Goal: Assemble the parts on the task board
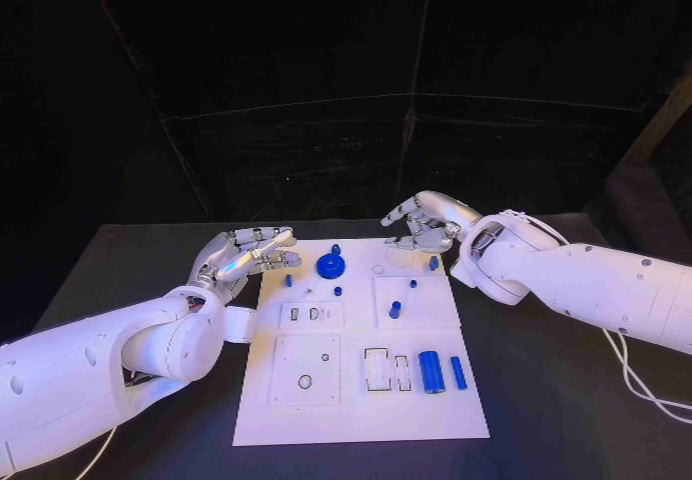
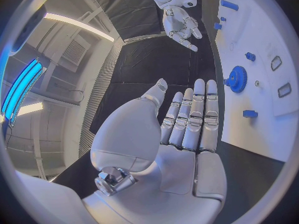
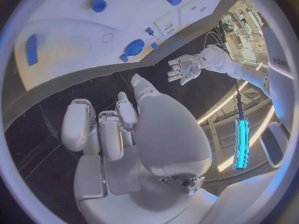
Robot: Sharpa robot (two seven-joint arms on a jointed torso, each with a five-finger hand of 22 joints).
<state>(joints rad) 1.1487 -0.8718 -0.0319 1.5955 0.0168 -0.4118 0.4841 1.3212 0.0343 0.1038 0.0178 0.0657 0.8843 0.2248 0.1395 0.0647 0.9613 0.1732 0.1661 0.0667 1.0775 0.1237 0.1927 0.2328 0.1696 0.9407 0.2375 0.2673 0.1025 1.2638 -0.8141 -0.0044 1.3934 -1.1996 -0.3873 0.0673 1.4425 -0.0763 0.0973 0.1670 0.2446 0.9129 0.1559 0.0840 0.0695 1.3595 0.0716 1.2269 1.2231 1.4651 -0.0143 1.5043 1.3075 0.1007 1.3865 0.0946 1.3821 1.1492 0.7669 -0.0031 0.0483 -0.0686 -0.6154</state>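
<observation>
Head view: the task board (image 1: 361, 400) lies in the middle of the black table (image 1: 548, 400), and the parts are mostly unplaced, by my judgement. A blue gear (image 1: 330, 266) sits near the far end, a thick blue cylinder (image 1: 430, 371) and a thinner blue rod (image 1: 457, 372) lie loose beside empty slots nearer the robot, and small blue pegs are scattered between. The left hand (image 1: 248, 255) hangs at the board's far left corner, holding nothing. The right hand (image 1: 423, 222) hovers over the far right corner, fingers curled, nothing visible in them. Left wrist view: the left hand (image 2: 187, 119) shows fingers straight and side by side, thumb apart, palm empty, beside the board edge near the gear (image 2: 236, 79). Right wrist view: the right hand (image 3: 112, 127) has fingers bent inward with no part held, above the table just off the board (image 3: 74, 45). Assembly appears barely begun.
</observation>
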